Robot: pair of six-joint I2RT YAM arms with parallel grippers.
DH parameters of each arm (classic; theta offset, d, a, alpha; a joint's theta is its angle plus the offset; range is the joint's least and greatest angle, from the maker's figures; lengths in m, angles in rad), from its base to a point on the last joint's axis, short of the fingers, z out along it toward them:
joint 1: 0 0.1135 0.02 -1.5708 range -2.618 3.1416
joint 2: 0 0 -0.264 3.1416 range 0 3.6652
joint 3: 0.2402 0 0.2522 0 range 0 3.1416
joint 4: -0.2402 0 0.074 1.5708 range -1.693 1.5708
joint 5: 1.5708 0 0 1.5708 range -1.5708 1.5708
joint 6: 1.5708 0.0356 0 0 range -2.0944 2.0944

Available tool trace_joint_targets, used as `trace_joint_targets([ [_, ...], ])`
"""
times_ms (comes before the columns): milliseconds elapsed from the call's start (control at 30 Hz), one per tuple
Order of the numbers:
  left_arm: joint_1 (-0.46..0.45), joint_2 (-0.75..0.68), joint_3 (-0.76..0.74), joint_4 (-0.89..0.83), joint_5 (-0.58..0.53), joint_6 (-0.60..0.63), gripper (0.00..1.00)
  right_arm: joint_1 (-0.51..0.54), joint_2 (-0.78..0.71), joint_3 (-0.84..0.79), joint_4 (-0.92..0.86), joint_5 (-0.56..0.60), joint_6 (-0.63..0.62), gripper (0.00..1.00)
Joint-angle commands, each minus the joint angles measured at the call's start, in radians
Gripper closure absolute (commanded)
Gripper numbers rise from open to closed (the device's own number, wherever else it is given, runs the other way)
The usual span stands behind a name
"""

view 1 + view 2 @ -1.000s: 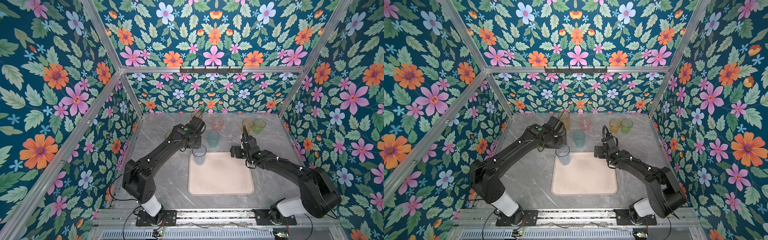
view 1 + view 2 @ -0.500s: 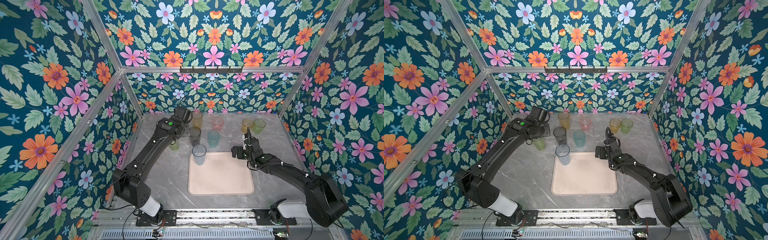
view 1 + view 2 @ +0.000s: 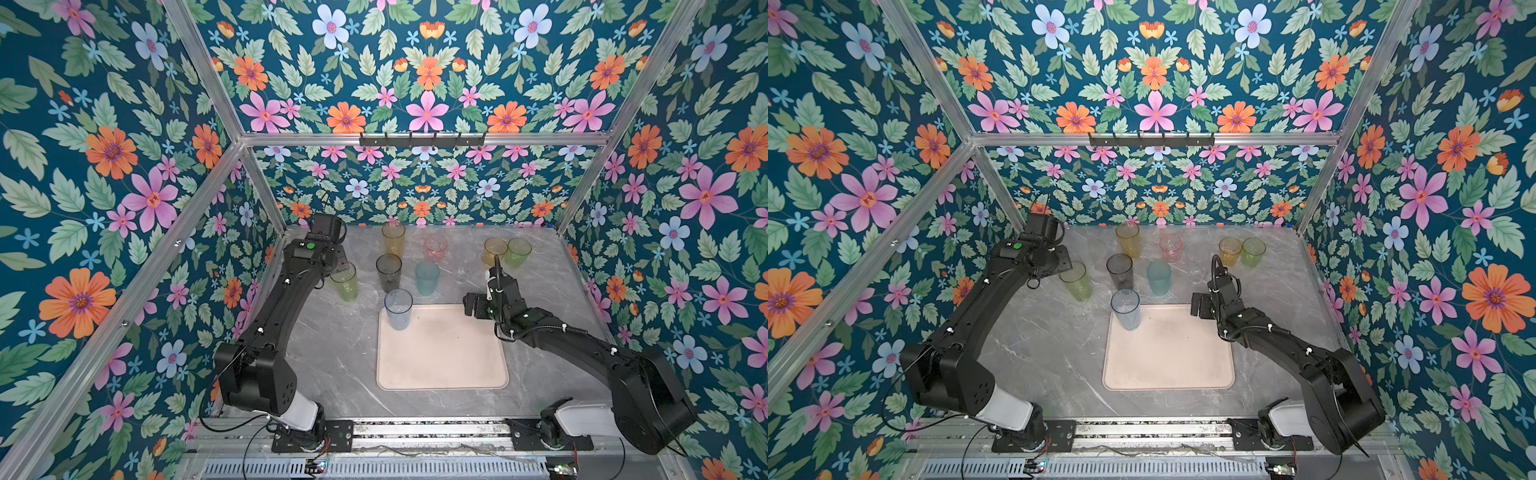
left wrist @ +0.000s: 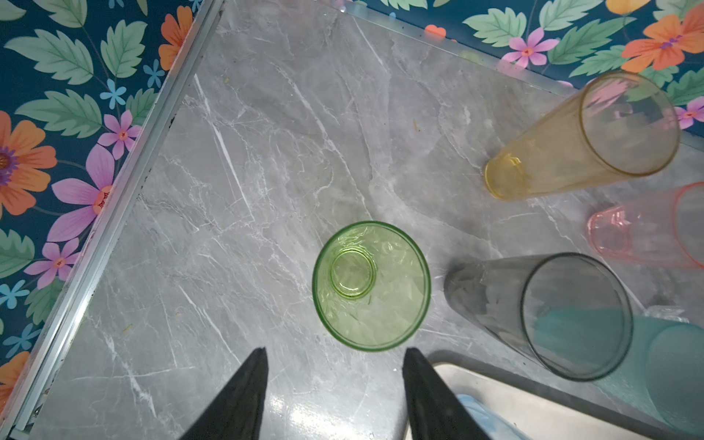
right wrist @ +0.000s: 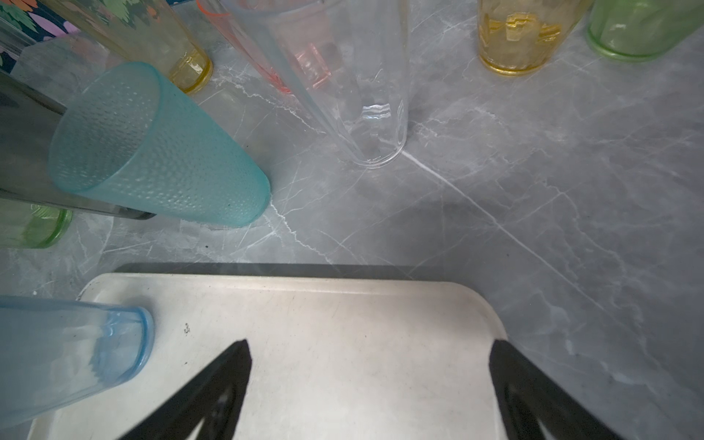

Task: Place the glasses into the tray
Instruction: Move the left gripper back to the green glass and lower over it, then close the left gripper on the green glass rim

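The beige tray [image 3: 442,357] lies at mid-table, and a tall blue-grey glass [image 3: 398,309] stands upright in its far left corner. The other glasses stand on the table behind it: yellow-green [image 3: 345,282], smoky dark [image 3: 388,272], teal [image 3: 427,277], tall amber [image 3: 393,239], pink [image 3: 436,248], short amber [image 3: 494,251] and short green [image 3: 517,251]. A clear one [image 5: 375,114] shows in the right wrist view. My left gripper [image 4: 335,352] hangs open and empty just short of the yellow-green glass [image 4: 371,285]. My right gripper [image 5: 369,343] is open, wide and empty, over the tray's far edge [image 5: 289,282].
Flowered walls with aluminium frame posts [image 3: 262,187] close in the grey marble table [image 3: 332,365] on three sides. The left arm's wrist [image 3: 316,253] sits close to the back left corner. The tumblers stand close together, with narrow gaps between them.
My left arm has swung away from the blue-grey glass on the tray to the far left, above the yellow-green glass, and its jaws have widened. The right arm has barely moved.
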Motion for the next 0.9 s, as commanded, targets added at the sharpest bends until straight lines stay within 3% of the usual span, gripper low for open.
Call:
trace_joint_targets([
  [0, 0.021, 0.003, -0.012, 0.055, 0.038, 0.012, 0.40, 0.000, -0.004, 0.000, 0.020, 0.020, 0.010, 0.01],
  [367, 0.070, 0.047, -0.069, 0.089, 0.097, 0.003, 0.40, 0.000, -0.006, 0.000, 0.018, 0.026, 0.010, 0.01],
  [867, 0.085, 0.087, -0.108, 0.092, 0.097, 0.007, 0.44, 0.000, -0.011, -0.001, 0.017, 0.029, 0.008, 0.01],
])
